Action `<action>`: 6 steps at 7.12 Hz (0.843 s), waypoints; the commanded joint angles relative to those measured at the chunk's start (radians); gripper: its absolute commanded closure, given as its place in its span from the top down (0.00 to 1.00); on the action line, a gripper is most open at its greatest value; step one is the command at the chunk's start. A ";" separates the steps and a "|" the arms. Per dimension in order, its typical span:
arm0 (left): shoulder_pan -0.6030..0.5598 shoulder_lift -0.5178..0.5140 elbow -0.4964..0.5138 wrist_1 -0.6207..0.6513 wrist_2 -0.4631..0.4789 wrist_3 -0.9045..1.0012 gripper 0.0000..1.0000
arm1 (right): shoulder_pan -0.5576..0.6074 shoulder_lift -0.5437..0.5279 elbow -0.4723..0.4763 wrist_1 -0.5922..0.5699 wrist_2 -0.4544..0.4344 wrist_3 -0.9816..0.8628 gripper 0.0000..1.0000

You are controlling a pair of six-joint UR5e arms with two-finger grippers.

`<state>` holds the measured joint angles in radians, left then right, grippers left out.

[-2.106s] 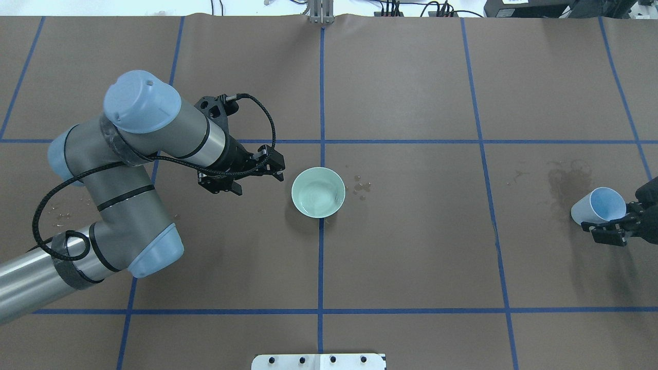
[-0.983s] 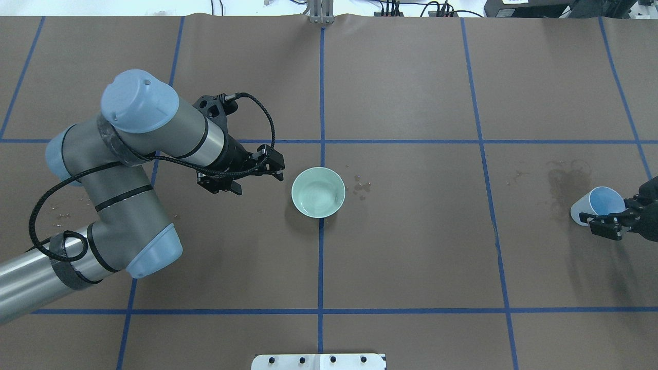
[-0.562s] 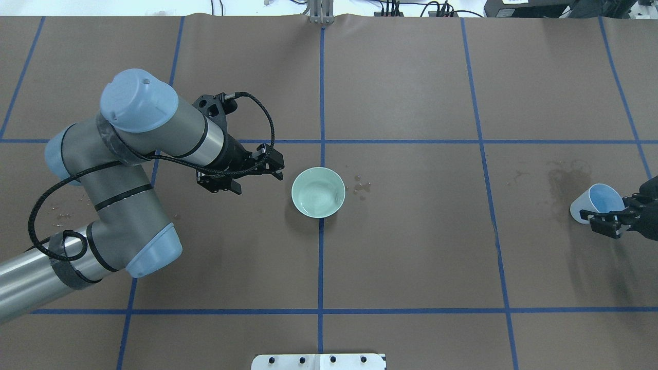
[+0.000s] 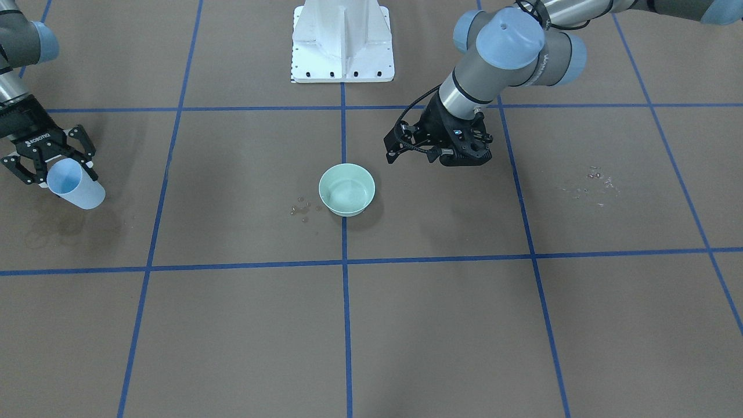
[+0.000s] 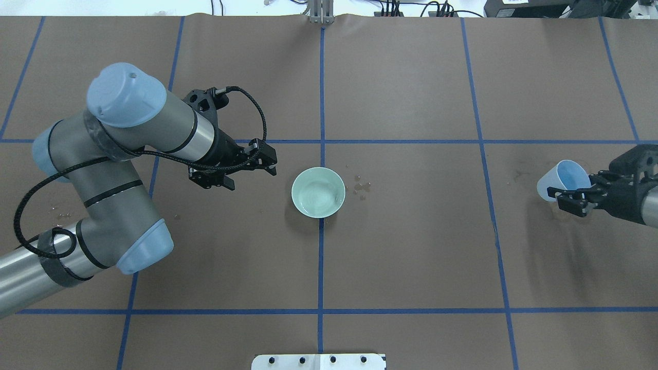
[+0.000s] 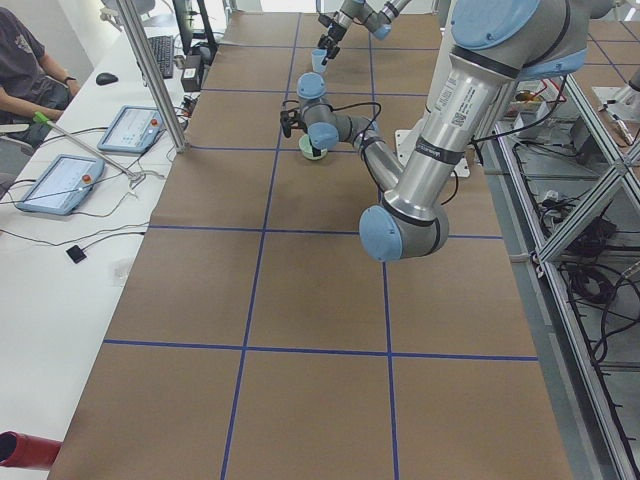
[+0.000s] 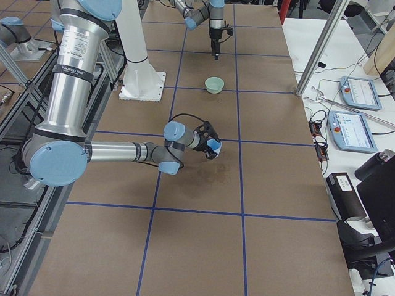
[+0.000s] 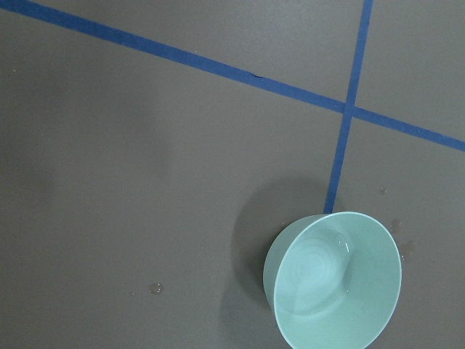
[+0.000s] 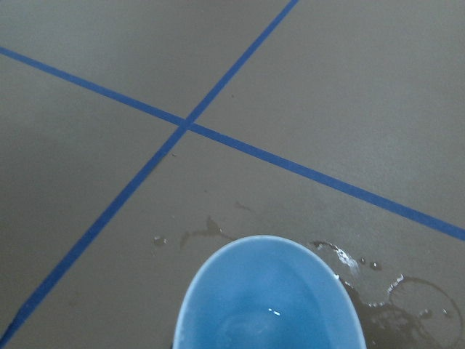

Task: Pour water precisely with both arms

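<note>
Right hand [image 5: 563, 199]: clenched on the tilted blue cup [image 5: 561, 177], seemingly lifted off the desk [image 5: 411, 257].
Left hand [image 5: 251, 177]: fingers spread, grasping nothing, just beside the bowl [image 5: 318, 192].
Water [image 9: 273, 313]: a little inside the gripped cup.
Doing it well: we keep the cup steady until it is over the bowl, well apart from this hand, then tip slowly, adding no more drops [image 5: 361, 187].

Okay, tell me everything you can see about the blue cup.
The cup is plain pale blue, tapered, without a handle, and looks like plastic. The right gripper is shut on it near the rim, holding it tilted with the base lower than the mouth. It seems lifted clear of the table, over a dark wet stain. Inside, only a small glint of water shows near the bottom. Nothing else touches it.
</note>
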<state>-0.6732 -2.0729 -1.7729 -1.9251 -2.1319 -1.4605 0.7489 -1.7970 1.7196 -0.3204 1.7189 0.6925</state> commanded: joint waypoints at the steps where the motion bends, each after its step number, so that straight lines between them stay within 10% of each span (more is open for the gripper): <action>1: -0.025 0.040 -0.025 0.000 -0.016 0.006 1.00 | -0.002 0.144 0.141 -0.367 0.031 0.005 0.00; 6: -0.186 0.172 -0.037 -0.008 -0.141 0.145 1.00 | -0.173 0.709 0.146 -1.145 0.061 0.013 0.00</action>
<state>-0.8335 -1.9329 -1.8117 -1.9349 -2.2641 -1.3802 0.6428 -1.2019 1.8719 -1.3000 1.7868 0.7068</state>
